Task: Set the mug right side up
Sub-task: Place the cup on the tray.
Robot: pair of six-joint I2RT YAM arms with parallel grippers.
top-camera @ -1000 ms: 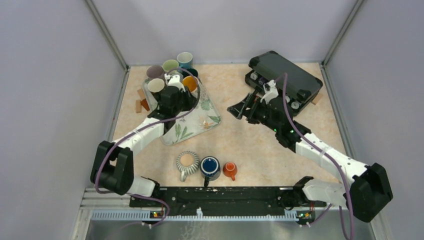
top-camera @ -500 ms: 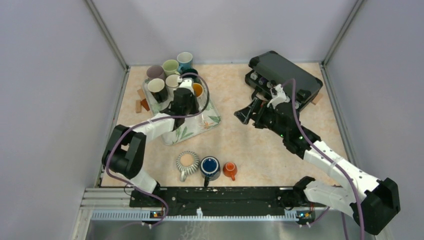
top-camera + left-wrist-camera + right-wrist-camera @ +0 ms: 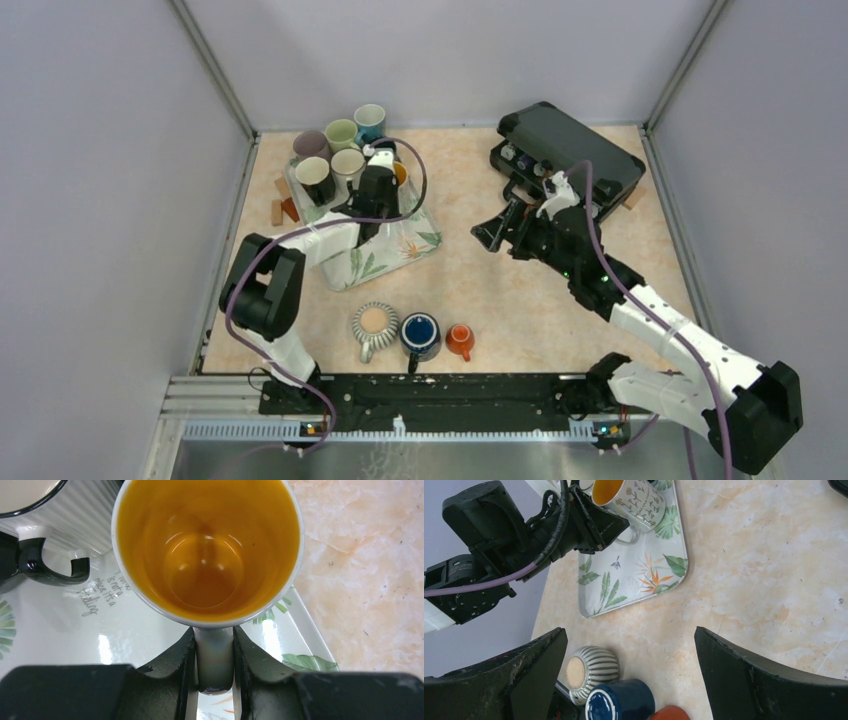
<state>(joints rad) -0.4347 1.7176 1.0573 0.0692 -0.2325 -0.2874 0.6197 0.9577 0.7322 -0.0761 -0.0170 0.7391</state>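
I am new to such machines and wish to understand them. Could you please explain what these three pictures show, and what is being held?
These are two robot arms bolted at the near edge of a table. One picture looks down from above; the other two come from a camera on each wrist. The left gripper is shut on the handle of an orange-lined mug, mouth facing up, over a leaf-patterned tray that carries other mugs. The right gripper is open and holds nothing. Near the arms' bases stand a striped mug, a blue mug and a small orange mug. A black case lies at the far right.
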